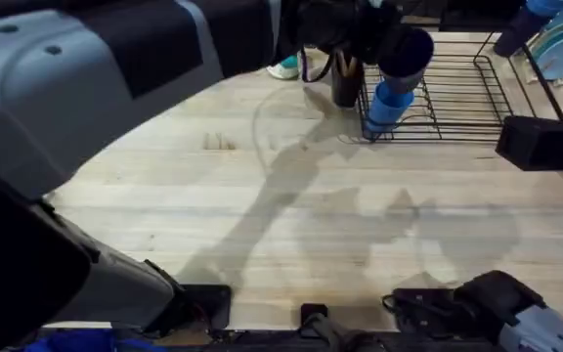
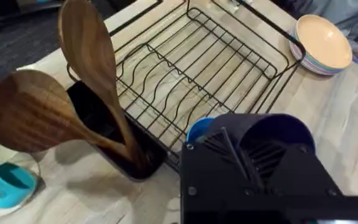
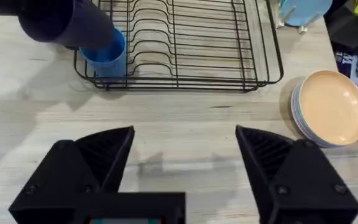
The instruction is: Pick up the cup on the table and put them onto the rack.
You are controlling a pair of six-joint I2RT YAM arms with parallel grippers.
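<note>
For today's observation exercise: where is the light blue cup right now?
In the overhead view the light blue cup stands in the near left corner of the rack, beside the utensil holder, with the left hand's navy cup just above it.

Black wire rack (image 3: 185,43), wooden table (image 1: 291,225)

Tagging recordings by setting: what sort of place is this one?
Probably a mock kitchen drying station on a lab bench: a black wire dish rack, a utensil holder with wooden spoons, and stacked plates on a wooden table.
</note>
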